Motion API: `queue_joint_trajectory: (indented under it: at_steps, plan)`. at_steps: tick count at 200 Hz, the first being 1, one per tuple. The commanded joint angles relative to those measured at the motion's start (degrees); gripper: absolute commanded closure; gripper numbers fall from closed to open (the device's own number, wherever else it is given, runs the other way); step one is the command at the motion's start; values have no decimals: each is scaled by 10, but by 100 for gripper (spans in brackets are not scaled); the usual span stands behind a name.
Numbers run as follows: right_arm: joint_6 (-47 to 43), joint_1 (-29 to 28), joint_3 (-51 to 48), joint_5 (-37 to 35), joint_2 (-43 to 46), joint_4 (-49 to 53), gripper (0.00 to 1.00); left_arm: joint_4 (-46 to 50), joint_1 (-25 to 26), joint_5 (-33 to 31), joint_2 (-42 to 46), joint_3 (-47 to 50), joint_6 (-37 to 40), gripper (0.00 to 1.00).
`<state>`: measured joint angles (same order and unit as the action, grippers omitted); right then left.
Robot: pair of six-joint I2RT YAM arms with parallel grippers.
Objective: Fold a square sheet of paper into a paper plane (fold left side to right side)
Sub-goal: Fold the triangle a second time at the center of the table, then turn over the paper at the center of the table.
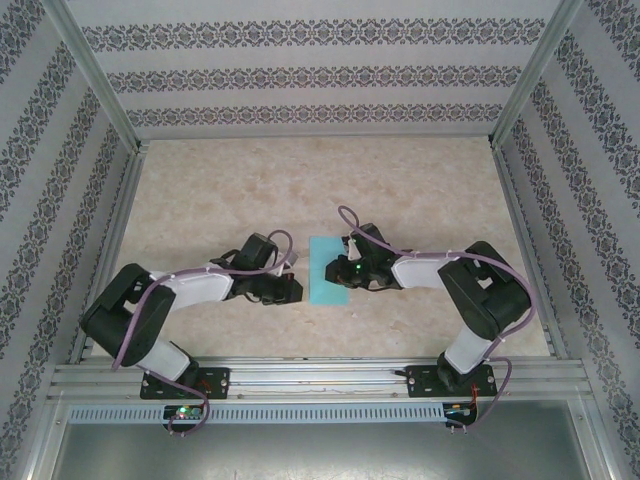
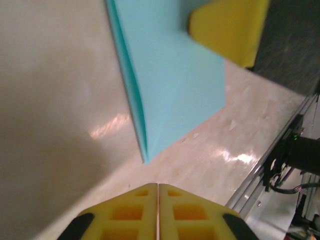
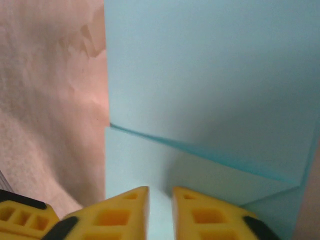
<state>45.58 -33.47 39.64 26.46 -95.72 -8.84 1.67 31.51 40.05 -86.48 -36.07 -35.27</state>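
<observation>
- The left tool (image 2: 158, 186) is clenched. Its two yellow fingers press together and nothing is between them.
- It sits low over the worktop (image 2: 60, 100), just beside the left edge of the sheet of paper (image 2: 170, 85). I cannot tell if it touches the paper.
- The right tool (image 3: 161, 192) is released a little. There is a thin gap between its yellow fingers, and the blue paper shows through the gap.
- It is right over the paper's right side. I cannot tell if it pinches the paper.
- The paper is blue and folded into a tall, narrow shape. One folded edge lifts up a bit across it.
- From above, the paper lies on the worktop between the two tools, in the middle and nearer the front.
- The worktop is pale and marbled. A metal rail (image 1: 320, 378) runs along its front edge, where the two arms are bolted.
</observation>
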Motion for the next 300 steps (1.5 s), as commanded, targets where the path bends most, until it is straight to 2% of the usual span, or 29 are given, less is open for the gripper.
queue_joint_trajectory:
  at_steps: [1, 32, 68, 92, 113, 132, 157, 171, 219, 269, 300]
  plan:
    - [-28, 15, 14, -27, 51, 18, 64, 14, -26, -11, 13, -26, 19, 82]
    - [-50, 40, -13, -49, 100, 25, 43, -24, -46, 18, -41, -63, 19, 71]
    - [-58, 55, -50, -51, 136, 22, 34, -77, -47, 55, -104, -97, 10, 64]
    - [-60, 56, -62, -45, 142, 19, 33, -103, -46, 81, -133, -106, 5, 62]
    - [-59, 56, -67, -35, 140, 15, 35, -118, -46, 89, -154, -112, 1, 63]
    - [-60, 55, -69, -27, 137, 12, 37, -138, -46, 98, -169, -114, -8, 74]
    - [-57, 56, -72, -14, 132, 4, 40, -157, -45, 93, -165, -109, -13, 94]
    - [-47, 56, -77, -3, 129, -14, 42, -168, -46, 80, -149, -99, -15, 100]
    - [1, 56, -103, 24, 122, -112, 42, -223, -47, 40, -87, -53, -46, 100]
    - [44, 54, -99, 50, 69, -222, 43, -235, -47, 38, -86, -44, -58, 100]
    - [53, 43, -82, 53, 31, -249, 46, -237, -47, 35, -88, -40, -61, 100]
